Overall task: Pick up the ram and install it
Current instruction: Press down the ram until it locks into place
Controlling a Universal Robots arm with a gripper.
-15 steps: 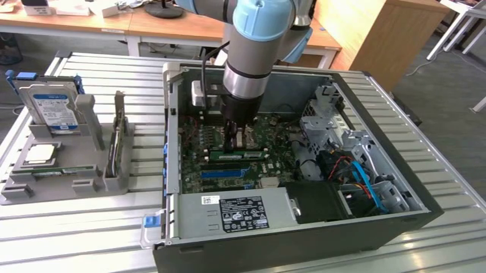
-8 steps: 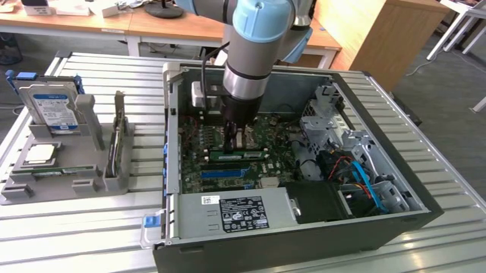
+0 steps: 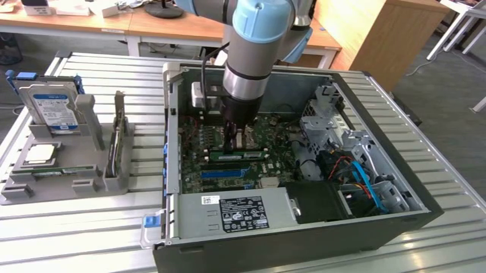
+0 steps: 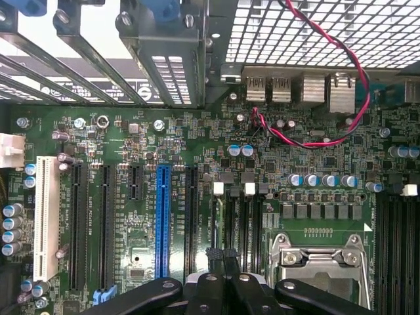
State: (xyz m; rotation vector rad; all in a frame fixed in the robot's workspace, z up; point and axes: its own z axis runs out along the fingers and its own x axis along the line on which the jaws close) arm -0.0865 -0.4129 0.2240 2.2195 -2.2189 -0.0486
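Inside the open computer case (image 3: 395, 187), the hand (image 3: 237, 138) is lowered over the motherboard (image 3: 266, 145). Its fingers (image 4: 223, 259) are pressed together, pinching nothing visible. The ram (image 3: 238, 153) lies seated in a motherboard slot just beside the fingertips, near the blue slot (image 4: 163, 220).

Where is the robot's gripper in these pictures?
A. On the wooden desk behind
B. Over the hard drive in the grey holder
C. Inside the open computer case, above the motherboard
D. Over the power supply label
C: in the exterior view the gripper reaches down into the open computer case, just above the green motherboard.
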